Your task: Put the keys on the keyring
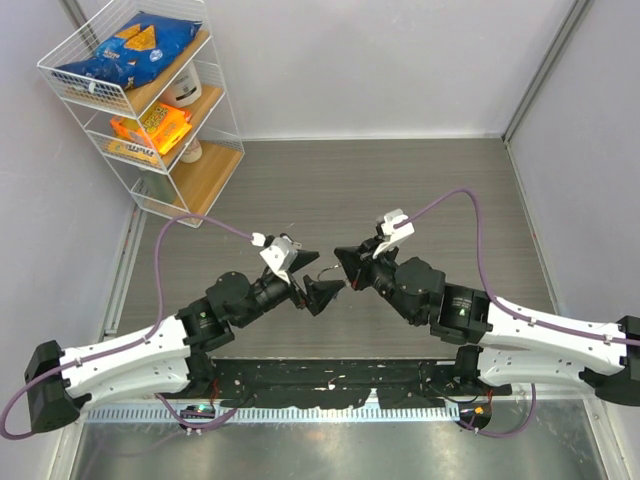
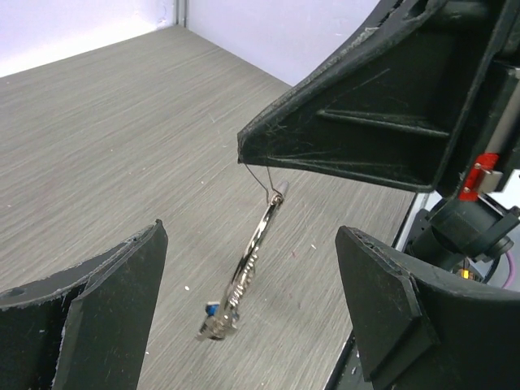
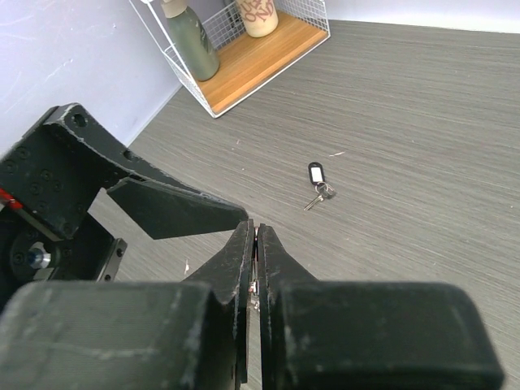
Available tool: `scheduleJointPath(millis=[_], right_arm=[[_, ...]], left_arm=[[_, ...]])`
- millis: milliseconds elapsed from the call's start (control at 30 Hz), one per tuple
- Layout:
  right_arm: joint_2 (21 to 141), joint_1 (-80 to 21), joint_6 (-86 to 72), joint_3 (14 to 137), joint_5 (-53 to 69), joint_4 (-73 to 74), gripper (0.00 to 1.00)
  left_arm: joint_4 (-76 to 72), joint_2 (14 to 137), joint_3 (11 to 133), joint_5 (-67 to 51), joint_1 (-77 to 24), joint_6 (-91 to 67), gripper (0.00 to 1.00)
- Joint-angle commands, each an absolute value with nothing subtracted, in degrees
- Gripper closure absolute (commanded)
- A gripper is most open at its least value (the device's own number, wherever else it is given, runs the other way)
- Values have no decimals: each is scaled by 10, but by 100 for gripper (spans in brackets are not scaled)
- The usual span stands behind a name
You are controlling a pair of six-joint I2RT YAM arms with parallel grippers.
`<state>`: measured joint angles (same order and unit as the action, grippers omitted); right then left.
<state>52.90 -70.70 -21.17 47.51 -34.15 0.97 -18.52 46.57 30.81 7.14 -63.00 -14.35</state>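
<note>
My right gripper [image 3: 254,233] was squeezed shut on the keyring [image 2: 260,180], with a key [image 2: 246,272] hanging between the fingers of my wide-open left gripper [image 2: 252,238], and I feared a bump could knock it down onto the table [image 2: 122,122].

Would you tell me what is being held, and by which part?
The right gripper pinches the keyring by its wire's top, a key dangling below; the left gripper holds nothing.

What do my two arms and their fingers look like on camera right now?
The left arm and right arm have white lower links and black joints. The left gripper and right gripper carry black wedge-shaped fingers, scuffed at the edges. Purple cables run to white camera mounts.
</note>
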Motion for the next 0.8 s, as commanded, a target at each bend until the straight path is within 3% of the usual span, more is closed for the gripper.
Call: scheduleJointPath(millis=[0,333,533,767], right_arm=[[537,-720,-233,512,-367,-10,95],[548,-740,-241,527,-373,-13,94],[548,-746,-248,528,-373,-15,94],[541,-754,-251,527,-384,-20,94]], left_arm=[[-248,480,329,93,-633,-138,9],[-299,499,316,112,-635,-132,11],[-337,508,302,102,-636,-127,37],[-346,519,303,82,-636,-131,52]])
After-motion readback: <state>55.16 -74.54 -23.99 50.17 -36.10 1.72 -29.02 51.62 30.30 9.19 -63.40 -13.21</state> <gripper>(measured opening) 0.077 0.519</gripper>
